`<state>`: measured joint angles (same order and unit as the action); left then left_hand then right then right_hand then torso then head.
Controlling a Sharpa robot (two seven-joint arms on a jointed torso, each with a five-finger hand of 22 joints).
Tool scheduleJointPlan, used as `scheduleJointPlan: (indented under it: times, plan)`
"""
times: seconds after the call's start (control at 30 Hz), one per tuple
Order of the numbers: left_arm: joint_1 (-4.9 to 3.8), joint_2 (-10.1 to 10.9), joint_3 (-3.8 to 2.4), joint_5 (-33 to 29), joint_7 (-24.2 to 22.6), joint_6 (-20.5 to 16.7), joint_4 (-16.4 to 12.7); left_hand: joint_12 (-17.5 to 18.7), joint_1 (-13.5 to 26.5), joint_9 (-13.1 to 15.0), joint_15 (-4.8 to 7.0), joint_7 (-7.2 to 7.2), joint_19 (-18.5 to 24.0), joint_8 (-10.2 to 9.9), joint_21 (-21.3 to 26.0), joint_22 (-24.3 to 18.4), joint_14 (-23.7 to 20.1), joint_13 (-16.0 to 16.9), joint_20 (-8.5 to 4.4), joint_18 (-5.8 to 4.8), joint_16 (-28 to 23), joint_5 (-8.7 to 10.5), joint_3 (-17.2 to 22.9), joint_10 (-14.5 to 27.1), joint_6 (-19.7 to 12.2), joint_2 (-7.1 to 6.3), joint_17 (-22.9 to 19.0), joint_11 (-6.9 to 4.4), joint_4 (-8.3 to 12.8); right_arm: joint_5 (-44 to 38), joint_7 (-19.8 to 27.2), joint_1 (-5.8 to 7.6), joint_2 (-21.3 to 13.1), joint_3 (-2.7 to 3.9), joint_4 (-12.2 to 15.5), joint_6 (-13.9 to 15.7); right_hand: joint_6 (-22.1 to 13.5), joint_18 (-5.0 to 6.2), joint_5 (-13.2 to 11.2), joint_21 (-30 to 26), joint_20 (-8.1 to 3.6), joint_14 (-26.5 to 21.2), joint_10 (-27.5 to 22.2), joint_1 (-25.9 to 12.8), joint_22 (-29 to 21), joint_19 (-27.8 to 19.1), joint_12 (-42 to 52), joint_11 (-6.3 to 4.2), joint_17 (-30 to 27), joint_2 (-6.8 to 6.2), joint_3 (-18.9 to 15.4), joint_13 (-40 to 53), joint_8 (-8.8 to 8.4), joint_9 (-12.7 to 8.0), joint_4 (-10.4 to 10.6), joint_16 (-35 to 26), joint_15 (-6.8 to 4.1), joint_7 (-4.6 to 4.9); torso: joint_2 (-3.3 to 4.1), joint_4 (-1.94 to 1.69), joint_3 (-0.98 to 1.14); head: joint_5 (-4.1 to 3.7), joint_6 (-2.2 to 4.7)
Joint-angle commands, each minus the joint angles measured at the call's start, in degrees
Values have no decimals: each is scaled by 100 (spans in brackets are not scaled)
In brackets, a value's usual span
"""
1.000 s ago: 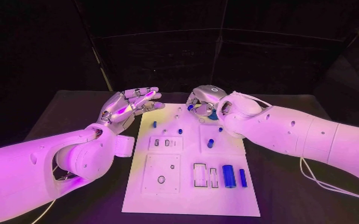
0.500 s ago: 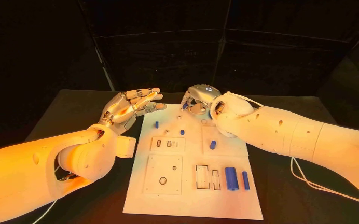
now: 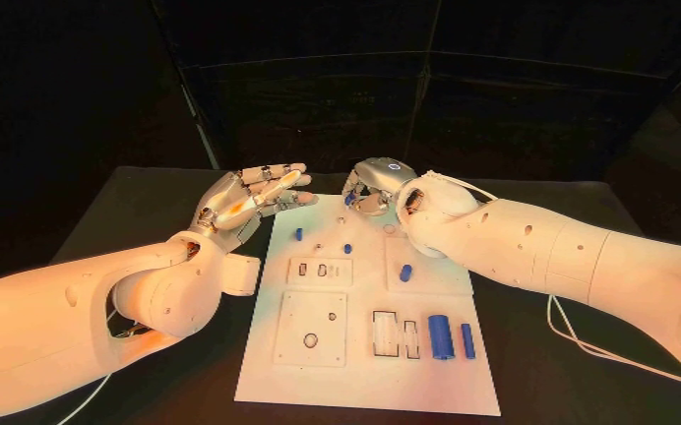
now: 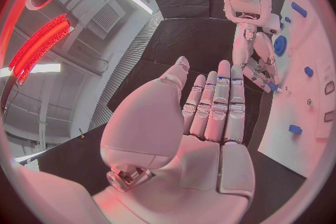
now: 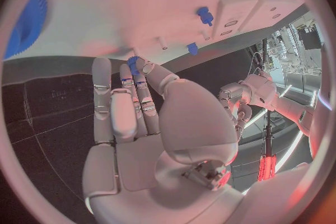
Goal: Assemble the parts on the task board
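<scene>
The white task board (image 3: pixel 355 371) lies in the middle of the table. My right hand (image 3: pixel 375 187) hovers over its far edge, fingers curled, and pinches a small blue part (image 5: pixel 131 61) between thumb and fingertip; the same part (image 3: pixel 347 199) shows under the hand. A blue gear (image 5: pixel 27 18) lies on the board close by. Small blue pegs (image 3: pixel 298 233) (image 3: pixel 346 248) (image 3: pixel 404 272) stand on the far half. Two blue cylinders (image 3: pixel 439 335) (image 3: pixel 465 340) lie at the near right. My left hand (image 3: pixel 256 195) floats beside the board's far left corner, palm sideways, fingers straight, holding nothing.
Small slots (image 3: pixel 320 270), a round hole (image 3: pixel 310 340) and rectangular recesses (image 3: pixel 383 333) are cut into the board. Black table surface (image 3: pixel 156 199) surrounds the board on all sides. Both white forearms lie along the board's left and right edges.
My right hand has shifted slightly leftward over the board's far edge, still pinching the small blue part. The left hand has hardly moved.
</scene>
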<state>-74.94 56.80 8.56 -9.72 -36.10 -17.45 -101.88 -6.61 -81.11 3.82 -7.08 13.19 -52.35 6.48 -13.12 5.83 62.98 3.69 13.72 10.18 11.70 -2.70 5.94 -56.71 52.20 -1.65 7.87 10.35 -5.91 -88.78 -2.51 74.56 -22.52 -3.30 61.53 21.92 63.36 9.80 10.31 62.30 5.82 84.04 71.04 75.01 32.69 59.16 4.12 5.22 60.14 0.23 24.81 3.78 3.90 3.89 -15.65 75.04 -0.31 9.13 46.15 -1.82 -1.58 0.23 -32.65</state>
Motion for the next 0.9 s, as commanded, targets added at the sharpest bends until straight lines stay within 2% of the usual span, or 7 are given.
scheduleJointPlan:
  times: [0.03,0.5,0.63,0.9]
  plan:
    - [-15,-4,-4,29,-22,73,-1,33,13,-8,-42,88,-26,-26,35,-5,10,-1,4,13,-30,5,-8,5,-3,47,1,34,41,12,28,3,11,-4,6,-170,-36,79,-28,36,-7,113,23,-23,1,-45,-35,-34,5,-19,32,10,-20,-6,14,35,20,17,4,6,2,4,0]
    - [-23,-6,-4,29,-22,75,16,38,15,-7,-44,90,-27,-30,39,-7,10,0,5,13,-34,5,-11,7,-5,48,1,36,45,12,26,3,25,-4,-3,-189,-119,78,-38,49,15,109,-78,-82,2,-62,-54,-7,11,-79,59,-3,-31,-12,51,50,43,40,16,-2,2,1,-17]
    - [-24,-6,-4,29,-21,76,21,38,15,-7,-44,90,-27,-30,39,-7,10,0,5,13,-34,5,-11,7,-5,48,1,36,45,12,18,3,20,-4,1,-134,-158,79,-38,54,25,110,-119,-100,-1,-66,-55,4,19,-103,71,-6,-34,-14,62,60,53,53,19,4,3,24,-26]
    - [-26,-3,-4,29,-20,62,27,46,17,-7,-47,92,-28,-37,46,-12,5,0,7,12,-43,5,-14,12,-8,52,0,39,53,41,22,3,24,-4,1,-45,-285,79,-35,65,62,105,-287,-144,-10,-78,-59,54,22,-178,113,-12,-34,-17,89,77,94,101,24,-2,-1,20,-24]
